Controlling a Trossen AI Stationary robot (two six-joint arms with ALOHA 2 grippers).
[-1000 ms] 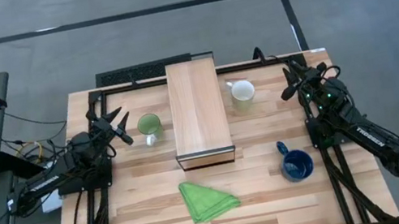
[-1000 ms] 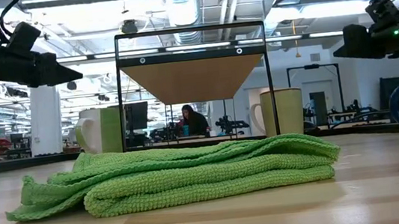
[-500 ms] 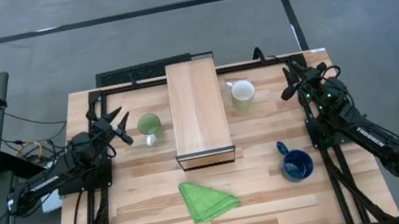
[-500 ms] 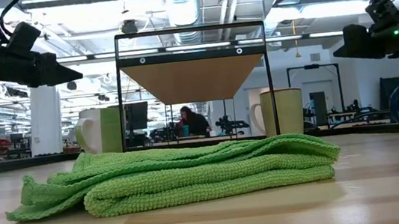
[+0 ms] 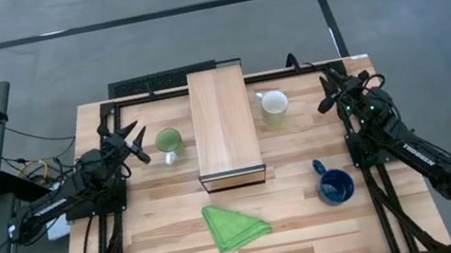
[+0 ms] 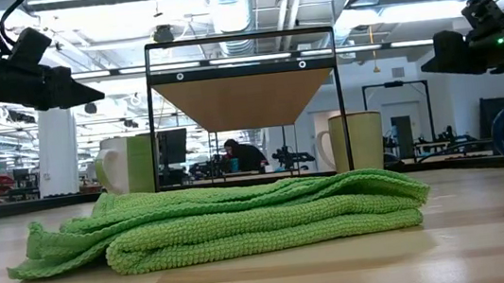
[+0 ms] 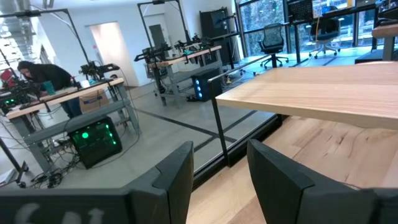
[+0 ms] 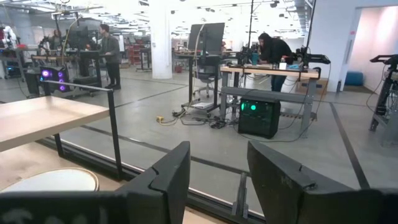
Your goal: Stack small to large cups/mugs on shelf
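Note:
The long light-wood shelf (image 5: 224, 125) stands in the middle of the table, its dark open end toward the near edge. The light green mug (image 5: 168, 142) stands left of it, handle toward the near edge. The small white mug (image 5: 274, 104) stands right of it and shows in the right wrist view (image 8: 53, 181). The dark blue mug (image 5: 335, 185) stands near right. My left gripper (image 5: 137, 144) is open, just left of the green mug. My right gripper (image 5: 328, 93) is open, right of the white mug. Both are raised and empty.
A folded green cloth (image 5: 234, 225) lies near the table's front edge, in front of the shelf; in the low view (image 6: 223, 221) it fills the foreground. A black frame (image 5: 164, 82) runs along the table's far edge. People work at benches in the room behind.

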